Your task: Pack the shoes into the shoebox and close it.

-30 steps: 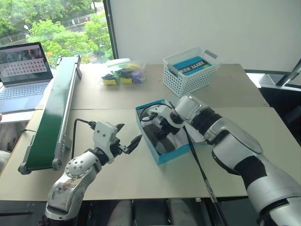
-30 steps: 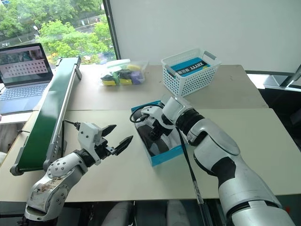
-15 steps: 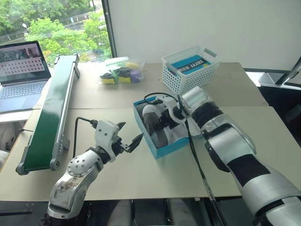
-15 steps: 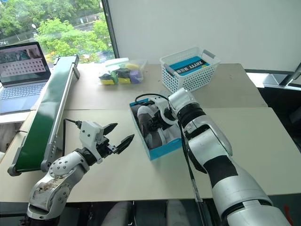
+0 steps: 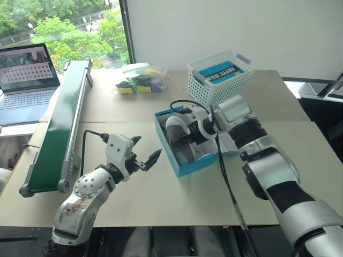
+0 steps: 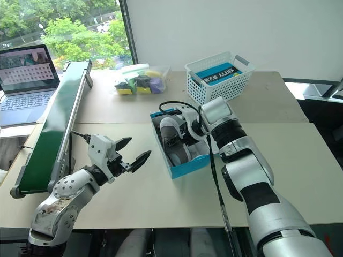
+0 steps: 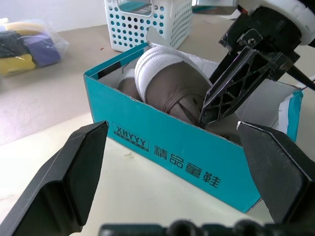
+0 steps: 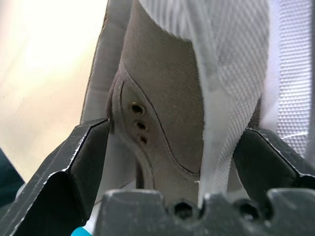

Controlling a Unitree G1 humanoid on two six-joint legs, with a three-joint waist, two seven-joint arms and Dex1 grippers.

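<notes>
**Shoes in the box, lid next**

Shoes (image 5: 181, 140) sat inside the shoebox (image 5: 187, 168), one between your right gripper (image 8: 172, 147) fingers, spread wide. Left gripper (image 5: 143, 152) gaped beside the box. Looks like placing's finishing; you'd withdraw, then close it.

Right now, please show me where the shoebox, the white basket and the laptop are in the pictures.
shoebox (image 5: 188, 167): left eye view, on its blue front wall.
white basket (image 5: 214, 90): left eye view, on its lattice side wall.
laptop (image 5: 24, 99): left eye view, on its keyboard.
</notes>
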